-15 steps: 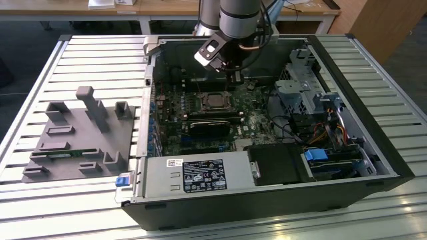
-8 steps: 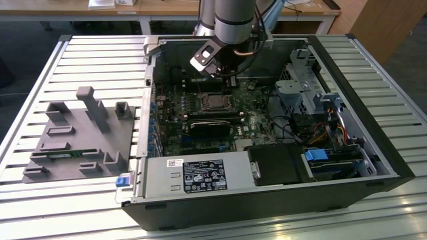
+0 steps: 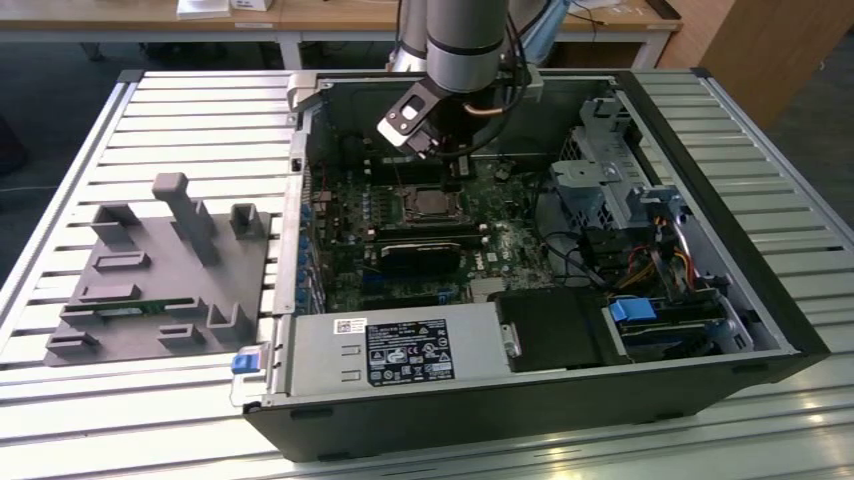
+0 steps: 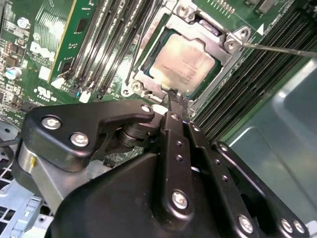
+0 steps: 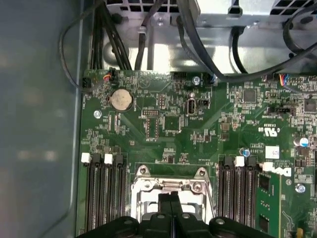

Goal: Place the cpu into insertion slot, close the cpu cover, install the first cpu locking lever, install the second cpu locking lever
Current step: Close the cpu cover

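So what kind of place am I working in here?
Probably a lab or workshop bench: an open computer case lies on a slatted metal table, a grey parts holder beside it, wooden desks behind.

A slatted metal table carries the open computer case and a grey fixture tray.

A: Exterior view is looking down steeply from above, framing the whole open computer case centre-frame.
B: Both wrist views are riding close over its motherboard, both catching the cpu cover.
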